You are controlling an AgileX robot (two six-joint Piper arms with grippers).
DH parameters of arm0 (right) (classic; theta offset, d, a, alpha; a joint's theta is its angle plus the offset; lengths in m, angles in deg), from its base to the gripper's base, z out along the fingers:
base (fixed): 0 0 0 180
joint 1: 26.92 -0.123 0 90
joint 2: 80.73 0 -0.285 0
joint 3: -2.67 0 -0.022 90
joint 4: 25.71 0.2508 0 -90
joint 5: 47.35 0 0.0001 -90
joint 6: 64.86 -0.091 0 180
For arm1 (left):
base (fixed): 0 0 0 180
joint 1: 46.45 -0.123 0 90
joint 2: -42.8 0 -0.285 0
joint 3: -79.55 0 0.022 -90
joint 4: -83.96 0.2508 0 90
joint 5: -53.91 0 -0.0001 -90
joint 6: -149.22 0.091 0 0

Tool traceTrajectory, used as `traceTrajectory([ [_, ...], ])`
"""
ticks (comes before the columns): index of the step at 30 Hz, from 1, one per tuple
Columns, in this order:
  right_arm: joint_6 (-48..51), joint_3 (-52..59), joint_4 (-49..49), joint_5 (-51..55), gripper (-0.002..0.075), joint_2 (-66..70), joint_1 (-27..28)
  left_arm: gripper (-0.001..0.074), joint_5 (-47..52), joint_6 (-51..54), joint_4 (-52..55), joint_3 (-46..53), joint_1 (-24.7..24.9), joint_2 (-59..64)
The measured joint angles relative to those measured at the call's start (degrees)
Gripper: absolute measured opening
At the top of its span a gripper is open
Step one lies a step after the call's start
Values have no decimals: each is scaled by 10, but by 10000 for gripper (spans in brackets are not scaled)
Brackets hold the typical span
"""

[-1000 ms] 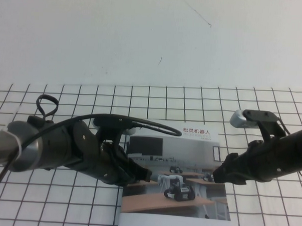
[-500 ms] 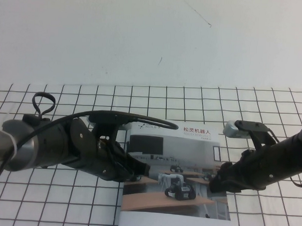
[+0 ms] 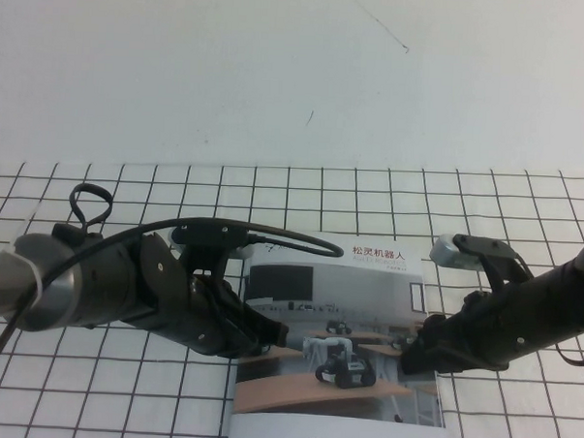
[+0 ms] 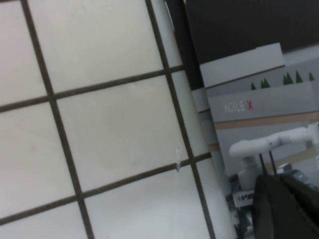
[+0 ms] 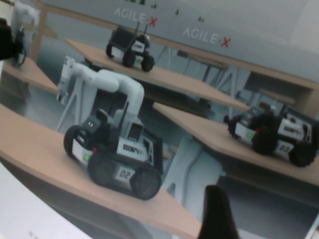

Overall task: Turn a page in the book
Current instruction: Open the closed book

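My right end effector (image 3: 414,352) sits low over the right edge of the book (image 3: 339,352) in the high view, its tip touching or just above the cover by the classroom photo. The fingers are hidden under the arm there, but I take them as spread wide with nothing between them. My left end effector (image 3: 268,334) is opposite, at the spine edge of the book, and it is shut with nothing in it. The book lies shut between the two, cover up on the gridded bench (image 3: 119,405), Chinese title on the far side of both tools.

In the left wrist view the cover's spine edge lies flat on the grid and a dark part of the left end effector (image 4: 286,206) hangs just over the printed photo, not plainly touching it.

In the right wrist view the page (image 5: 149,119) fills the frame, flat and unlifted, with one dark fingertip (image 5: 215,214) close above it near the tracked robot marked 02.

So I judge the task barely begun: no leaf is raised, and the whole lift and fold-over remains.

Against a second ago, the right arm has come down and inward toward the cover's edge; the left arm has shifted only slightly, and the book has not moved.
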Motion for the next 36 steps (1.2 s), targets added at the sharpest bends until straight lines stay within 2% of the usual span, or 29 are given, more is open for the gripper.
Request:
traceTrajectory([
  [13, 22, 0, 26, 15, 430, 0, 3, -3, 1, 0, 0, 0, -1, 0],
  [24, 90, 0, 103, 25, 430, -5, 3, -1, 1, 0, 3, 0, -1, 1],
  [36, 94, -25, 101, 44, 430, -6, 3, -1, 1, -1, 3, 0, -2, 1],
])
